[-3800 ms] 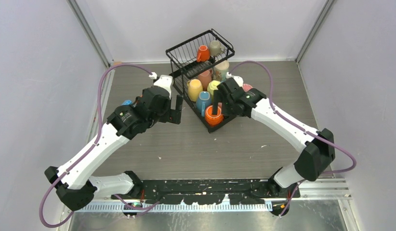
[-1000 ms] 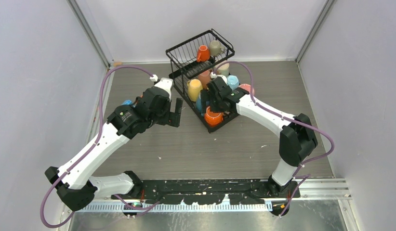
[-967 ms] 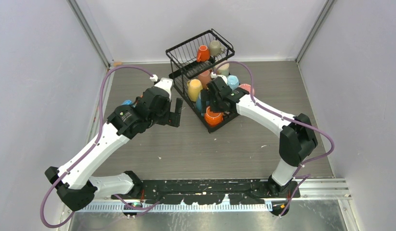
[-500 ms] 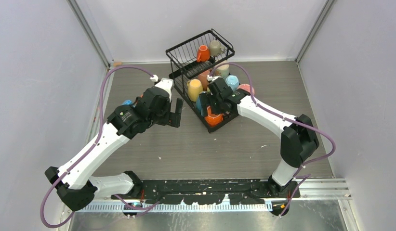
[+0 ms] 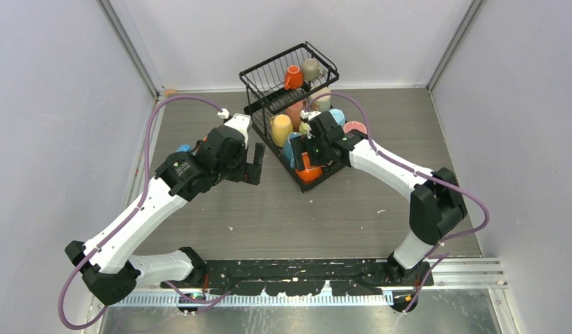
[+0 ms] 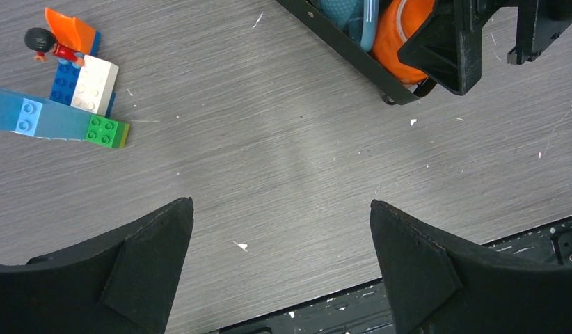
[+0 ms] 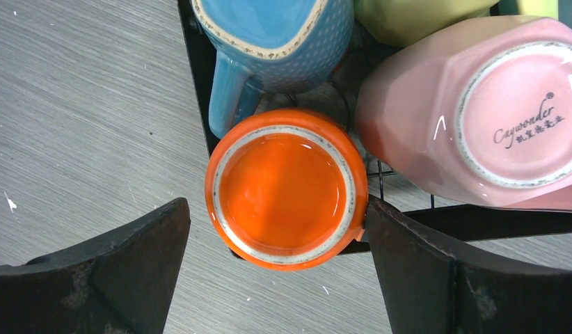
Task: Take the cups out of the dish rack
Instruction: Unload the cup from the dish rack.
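The black wire dish rack (image 5: pixel 257 75) stands at the back centre. Its upper basket holds an orange mug (image 5: pixel 292 76) and a beige mug (image 5: pixel 311 68). The lower tray (image 7: pixel 478 219) holds yellow (image 5: pixel 280 129), blue (image 7: pixel 269 35), pink (image 7: pixel 478 104) and other mugs. An orange mug (image 7: pixel 283 191) sits at the tray's near corner, its round ringed face towards the right wrist camera. My right gripper (image 7: pixel 276 209) is open and straddles this orange mug, with the right finger close against its side. My left gripper (image 6: pixel 281 203) is open and empty over bare table, left of the rack.
Toy bricks with a small figure (image 6: pixel 67 90) lie on the table left of the rack and show in the top view (image 5: pixel 184 147). The rack's near corner (image 6: pixel 339 42) and the right gripper's fingers (image 6: pixel 457 42) show in the left wrist view. Grey walls enclose the table.
My right gripper has shifted slightly over the rack's near corner and now sits above the orange mug, and the right arm's elbow has swung. The left arm has barely moved.
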You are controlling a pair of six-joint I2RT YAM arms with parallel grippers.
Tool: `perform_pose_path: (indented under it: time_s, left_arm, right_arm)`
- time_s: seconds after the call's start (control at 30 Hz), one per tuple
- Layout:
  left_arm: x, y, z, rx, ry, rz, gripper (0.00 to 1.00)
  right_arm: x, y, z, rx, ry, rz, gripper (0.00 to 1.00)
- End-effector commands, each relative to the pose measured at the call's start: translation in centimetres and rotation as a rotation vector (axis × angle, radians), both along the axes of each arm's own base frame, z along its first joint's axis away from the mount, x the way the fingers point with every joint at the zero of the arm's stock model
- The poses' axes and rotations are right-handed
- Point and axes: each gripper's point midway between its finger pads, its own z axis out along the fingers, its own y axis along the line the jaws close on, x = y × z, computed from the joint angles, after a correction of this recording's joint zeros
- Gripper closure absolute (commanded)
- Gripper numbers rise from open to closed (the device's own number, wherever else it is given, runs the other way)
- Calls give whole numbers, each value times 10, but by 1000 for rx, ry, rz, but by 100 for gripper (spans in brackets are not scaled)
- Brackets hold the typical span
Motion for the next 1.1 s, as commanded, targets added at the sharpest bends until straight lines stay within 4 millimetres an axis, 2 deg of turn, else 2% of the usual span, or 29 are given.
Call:
perform_pose_path:
  time_s: [0.0, 0.57, 0.67, 0.87, 1.07]
  left_arm:
    - [-1, 2, 4, -15, -6, 2, 0]
    - [-1, -2, 2, -17, 9, -10, 0]
    - [-1, -2, 1, -18, 10, -10, 0]
    - [0, -4, -1, -17, 13, -9, 0]
    - [2, -6, -4, -18, 18, -10, 0]
  right_arm:
    - [-19, 7, -9, 32, 52, 52, 0]
    - [-16, -4, -29, -29, 53, 14, 0]
    - [-14, -12, -31, -55, 51, -41, 0]
    - [-17, -17, -25, -62, 72, -153, 0]
    - [-20, -9, -17, -25, 95, -249, 0]
